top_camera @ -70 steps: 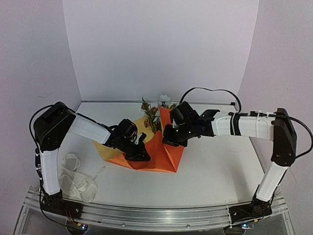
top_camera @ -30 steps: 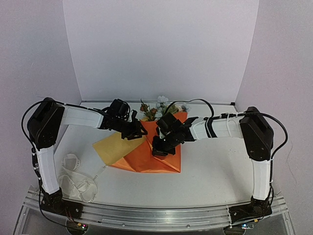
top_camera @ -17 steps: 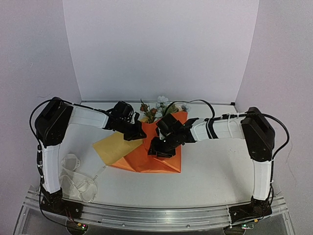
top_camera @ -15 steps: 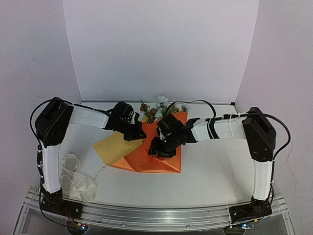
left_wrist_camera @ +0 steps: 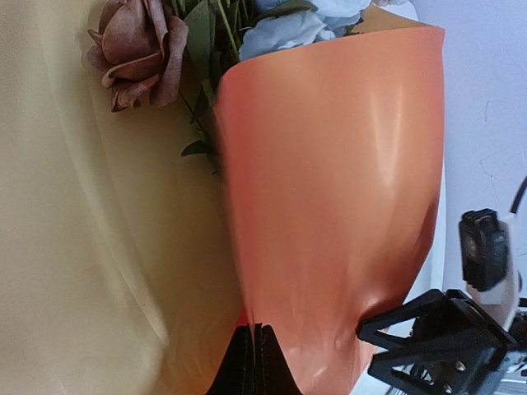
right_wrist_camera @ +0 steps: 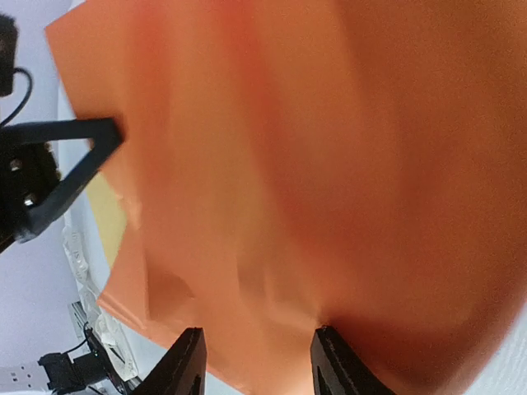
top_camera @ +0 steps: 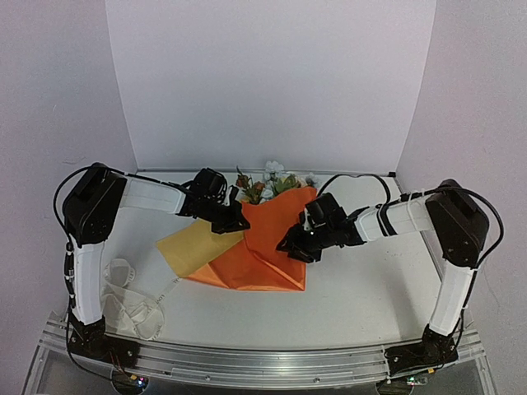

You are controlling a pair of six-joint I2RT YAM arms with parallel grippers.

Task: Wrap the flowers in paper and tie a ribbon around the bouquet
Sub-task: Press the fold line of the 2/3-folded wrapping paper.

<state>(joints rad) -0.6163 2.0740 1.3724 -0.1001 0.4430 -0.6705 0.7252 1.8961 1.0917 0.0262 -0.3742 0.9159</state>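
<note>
Paper (top_camera: 263, 247) between left arm (top_camera: 152, 197), right arm (top_camera: 399, 216)

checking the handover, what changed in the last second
The right end effector opened and pulled back right, off the middle of the paper to its right side. The left end effector shut on the paper's edge beside the flowers. The ribbon stayed put.

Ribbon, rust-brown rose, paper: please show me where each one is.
ribbon (top_camera: 132, 311), top view, on its loose heap of loops.
rust-brown rose (left_wrist_camera: 136, 49), left wrist view, on its petals.
paper (left_wrist_camera: 338, 206), left wrist view, on its curved orange face.
</note>
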